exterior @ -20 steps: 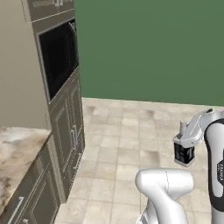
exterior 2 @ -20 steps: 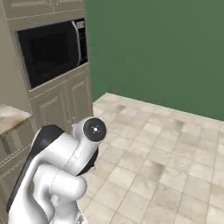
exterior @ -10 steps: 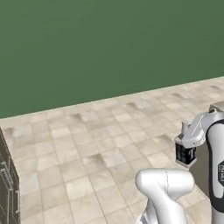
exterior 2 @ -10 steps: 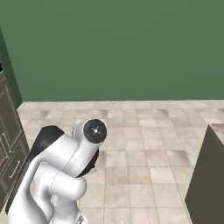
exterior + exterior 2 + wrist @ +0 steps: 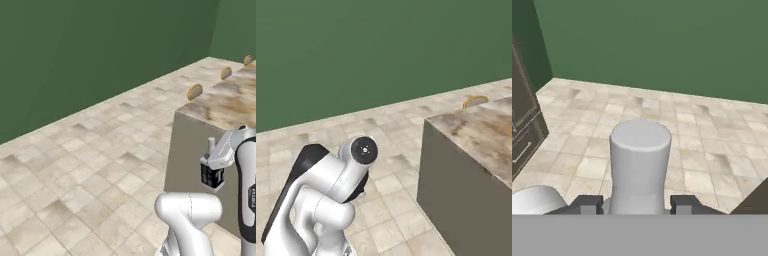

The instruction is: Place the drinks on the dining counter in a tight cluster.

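Note:
A wide grey cap [image 5: 640,160] of one of the drinks rises between my two dark fingertips [image 5: 592,204] in the hand view. My gripper [image 5: 639,204] is shut on this bottle just below the cap, and the bottle's body is hidden. In the left base view the gripper [image 5: 212,177] hangs low in front of the dining counter's dark end wall. The dining counter [image 5: 227,102] has a tan-brown marbled top and fills the right side; its near corner [image 5: 476,130] stands right of my arm in the right base view.
Round stools [image 5: 195,91] line the counter's far side, one also showing past the top [image 5: 475,101]. A green wall [image 5: 100,45] closes the back. Tiled floor [image 5: 75,170] lies open to the left. Dark cabinet fronts [image 5: 522,125] stand at the hand view's left.
Both base views have swung round with the base: the tall cabinets and oven have left the picture and the dining counter has come in at the right. The gripper keeps its hold.

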You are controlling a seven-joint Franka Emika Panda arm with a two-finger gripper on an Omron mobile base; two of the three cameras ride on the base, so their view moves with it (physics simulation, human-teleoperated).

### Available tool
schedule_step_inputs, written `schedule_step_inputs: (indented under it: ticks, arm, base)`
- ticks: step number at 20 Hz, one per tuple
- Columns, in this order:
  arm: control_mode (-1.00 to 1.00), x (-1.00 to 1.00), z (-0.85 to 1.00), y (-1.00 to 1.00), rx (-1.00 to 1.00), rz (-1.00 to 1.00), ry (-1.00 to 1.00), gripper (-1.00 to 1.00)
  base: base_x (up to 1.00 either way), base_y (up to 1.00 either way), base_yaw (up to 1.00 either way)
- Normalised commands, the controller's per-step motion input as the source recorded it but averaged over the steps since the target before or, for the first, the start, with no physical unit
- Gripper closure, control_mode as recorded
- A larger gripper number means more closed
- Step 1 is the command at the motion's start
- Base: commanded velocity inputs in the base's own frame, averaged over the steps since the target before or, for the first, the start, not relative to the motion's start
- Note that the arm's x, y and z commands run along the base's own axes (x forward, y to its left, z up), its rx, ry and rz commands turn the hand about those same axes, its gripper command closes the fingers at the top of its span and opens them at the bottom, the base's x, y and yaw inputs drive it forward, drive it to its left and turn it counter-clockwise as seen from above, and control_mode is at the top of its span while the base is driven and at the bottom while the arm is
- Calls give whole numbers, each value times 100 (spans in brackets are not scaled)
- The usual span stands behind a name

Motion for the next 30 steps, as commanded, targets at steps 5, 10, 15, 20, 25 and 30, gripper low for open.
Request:
schedule_step_inputs:
  ticks: [5,10,15,20,25,30]
  arm:
    - [100,0,0,0,0,0,0,100]
    - [100,0,0,0,0,0,0,100]
    - [100,0,0,0,0,0,0,100]
    - [100,0,0,0,0,0,0,100]
    - [100,0,0,0,0,0,0,100]
    - [100,0,0,0,0,0,0,100]
  base:
    - [0,14,-64]
    - [37,16,-65]
    - [98,55,-44]
    - [82,62,-19]
    - [78,22,-33]
    - [65,11,-46]
